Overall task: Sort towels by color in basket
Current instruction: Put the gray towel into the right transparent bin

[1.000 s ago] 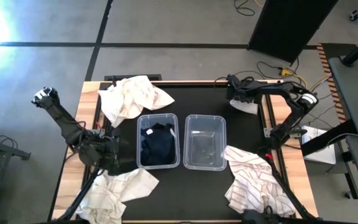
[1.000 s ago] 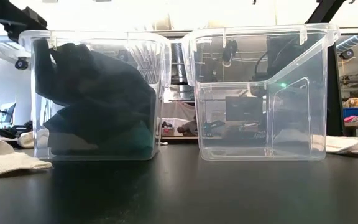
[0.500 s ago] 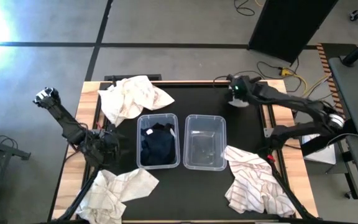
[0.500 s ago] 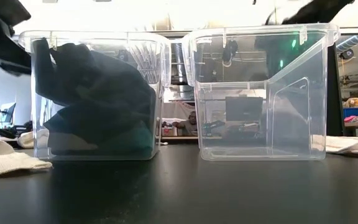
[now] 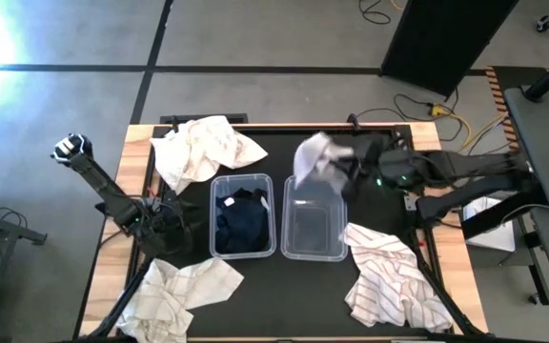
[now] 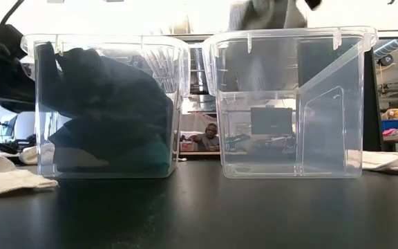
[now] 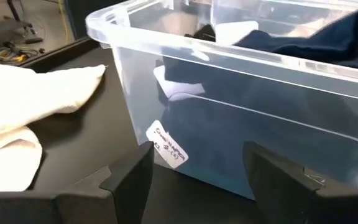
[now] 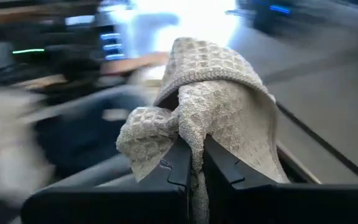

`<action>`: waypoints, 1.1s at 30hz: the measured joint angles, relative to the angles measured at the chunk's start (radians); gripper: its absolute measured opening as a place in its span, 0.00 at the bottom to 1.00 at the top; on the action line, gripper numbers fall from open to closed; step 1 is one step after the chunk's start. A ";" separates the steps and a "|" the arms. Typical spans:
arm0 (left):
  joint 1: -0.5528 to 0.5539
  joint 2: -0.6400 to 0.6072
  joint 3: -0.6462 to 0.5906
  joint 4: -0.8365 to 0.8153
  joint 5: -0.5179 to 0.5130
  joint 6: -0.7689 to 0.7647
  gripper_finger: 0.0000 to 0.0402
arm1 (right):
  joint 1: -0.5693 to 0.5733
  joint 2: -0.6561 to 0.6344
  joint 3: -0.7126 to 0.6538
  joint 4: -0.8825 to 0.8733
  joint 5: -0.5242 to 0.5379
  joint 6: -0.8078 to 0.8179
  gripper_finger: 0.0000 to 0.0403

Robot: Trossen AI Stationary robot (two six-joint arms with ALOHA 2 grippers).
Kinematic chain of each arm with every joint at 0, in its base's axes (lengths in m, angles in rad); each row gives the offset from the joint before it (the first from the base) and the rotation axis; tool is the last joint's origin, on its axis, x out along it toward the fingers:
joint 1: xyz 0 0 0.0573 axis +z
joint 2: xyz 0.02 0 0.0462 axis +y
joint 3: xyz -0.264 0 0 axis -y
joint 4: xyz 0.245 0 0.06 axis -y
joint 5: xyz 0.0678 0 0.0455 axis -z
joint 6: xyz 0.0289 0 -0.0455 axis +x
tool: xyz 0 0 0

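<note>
My right gripper [image 5: 341, 171] is shut on a cream waffle-weave towel [image 5: 313, 157], held in the air over the far end of the clear right bin [image 5: 313, 250]; the towel also shows in the low view [image 6: 264, 14]. My left gripper [image 7: 197, 186] is open and empty, low on the table beside the left bin [image 5: 215, 250], which holds dark towels [image 5: 241, 214]. A cream towel [image 5: 203, 148] lies at the far left, another [image 5: 184, 291] at the near left, and a striped one [image 5: 394, 276] at the near right. My right gripper pinches a bunched fold of the cream towel [image 8: 194, 140] between its two fingers, several layers thick. The fingers come level from the table's right side. The towel is lifted clear and drapes over and around the fingertips [image 8: 179, 165].
The right bin is see-through with nothing visible inside it. Cables [image 5: 427, 105] lie on the floor beyond the table's far right corner. A black mat [image 5: 379, 205] covers the table between the bins and towels.
My right gripper has swung from the table's far right corner toward the left and the near edge, carrying the cream towel up off the table to above the right bin's far end.
</note>
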 joint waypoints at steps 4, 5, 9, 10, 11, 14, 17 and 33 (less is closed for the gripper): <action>0.000 0.000 -0.015 0.061 -0.007 -0.001 0.58 | 0.118 0.057 0.158 -0.060 -0.129 -0.061 0.03; 0.000 0.000 -0.015 0.072 -0.007 -0.001 0.58 | 0.133 0.069 0.193 -0.084 -0.155 -0.055 0.03; 0.000 0.000 -0.004 0.097 0.001 0.003 0.58 | 0.153 0.118 0.283 -0.211 -0.185 0.018 0.03; 0.000 0.000 -0.003 0.099 0.005 0.004 0.58 | 0.151 0.128 0.288 -0.247 -0.184 0.042 0.03; 0.000 0.000 -0.003 0.099 0.007 0.005 0.58 | 0.146 0.137 0.288 -0.281 -0.179 0.067 0.03; 0.000 0.000 -0.002 0.101 0.010 0.006 0.58 | 0.128 0.176 0.278 -0.359 -0.157 0.121 0.03; 0.000 0.000 -0.002 0.128 0.013 0.015 0.58 | 0.125 0.234 0.265 -0.392 -0.154 0.112 0.03; 0.245 -0.052 -0.001 0.305 0.319 0.299 0.58 | 0.058 0.603 0.264 -0.424 -0.401 -0.253 0.03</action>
